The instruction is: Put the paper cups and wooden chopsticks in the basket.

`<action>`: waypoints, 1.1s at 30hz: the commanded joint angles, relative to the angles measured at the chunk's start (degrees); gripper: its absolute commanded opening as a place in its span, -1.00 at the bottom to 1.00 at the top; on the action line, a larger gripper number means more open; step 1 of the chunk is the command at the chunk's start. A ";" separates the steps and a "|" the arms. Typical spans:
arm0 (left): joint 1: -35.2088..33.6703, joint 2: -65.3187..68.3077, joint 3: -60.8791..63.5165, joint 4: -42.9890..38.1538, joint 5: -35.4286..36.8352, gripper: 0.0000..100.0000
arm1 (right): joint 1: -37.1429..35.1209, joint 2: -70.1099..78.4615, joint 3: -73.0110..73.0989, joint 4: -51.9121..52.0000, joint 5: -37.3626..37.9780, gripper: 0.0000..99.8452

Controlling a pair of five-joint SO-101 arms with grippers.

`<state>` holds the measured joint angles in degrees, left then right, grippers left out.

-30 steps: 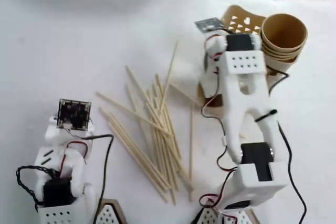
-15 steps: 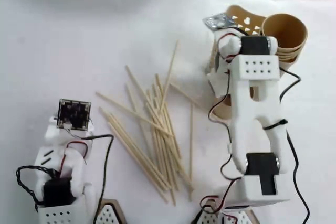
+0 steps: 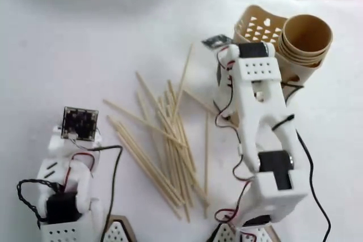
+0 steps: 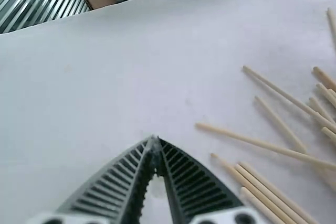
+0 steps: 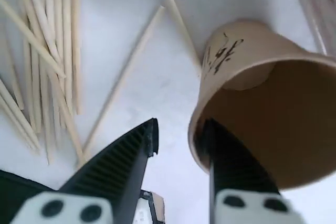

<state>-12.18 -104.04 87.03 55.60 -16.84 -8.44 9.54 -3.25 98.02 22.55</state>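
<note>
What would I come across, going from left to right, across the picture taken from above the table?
left arm → wooden chopsticks → right arm → stacked paper cups

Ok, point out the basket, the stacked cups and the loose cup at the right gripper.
basket (image 3: 262, 26): high view, on its perforated wall.
stacked cups (image 3: 307, 37): high view, inside the top cup.
loose cup (image 5: 233, 45): right wrist view, on its outer wall.
</note>
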 commanded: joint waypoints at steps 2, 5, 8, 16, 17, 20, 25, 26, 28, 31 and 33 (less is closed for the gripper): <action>-0.31 -0.40 -0.35 -0.88 -0.70 -0.95 | 0.22 1.54 -0.53 0.40 0.53 -0.85; -0.31 -0.40 -0.35 -0.88 -0.70 -0.95 | 0.22 0.04 -1.49 0.40 0.62 -0.96; -0.31 -0.40 -0.35 -0.88 -0.70 -0.95 | 0.66 -3.65 -2.81 0.57 3.87 -0.96; -0.31 -0.40 -0.35 -0.88 -0.70 -0.95 | 0.40 -17.89 -2.81 0.66 10.46 -0.96; -0.31 -0.40 -0.35 -0.88 -0.70 -0.95 | 0.40 -19.47 -2.81 0.75 10.73 -0.96; -0.31 -0.40 -0.26 -0.88 -0.70 -0.95 | 0.31 -24.66 -2.81 0.75 10.81 -0.96; -0.31 -0.40 -0.26 -0.88 -0.70 -0.95 | 0.13 -34.24 -3.16 0.66 15.56 -0.96; -0.31 -0.40 0.26 -1.23 -0.70 -0.95 | 0.13 -36.18 -3.25 0.66 16.09 -0.96; -0.31 -0.40 0.97 -2.20 -0.79 -0.95 | 0.13 -40.13 -3.25 0.57 16.62 -0.96; -0.31 -0.40 1.14 -2.73 -0.79 -0.95 | 0.31 -45.76 -3.87 0.48 17.58 -0.96; -0.31 -0.40 1.14 -2.73 -0.79 -0.95 | 0.66 -48.31 -6.86 0.40 17.58 -0.96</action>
<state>-12.18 -104.04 88.62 54.29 -17.19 -8.44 -33.98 -5.10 98.46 39.43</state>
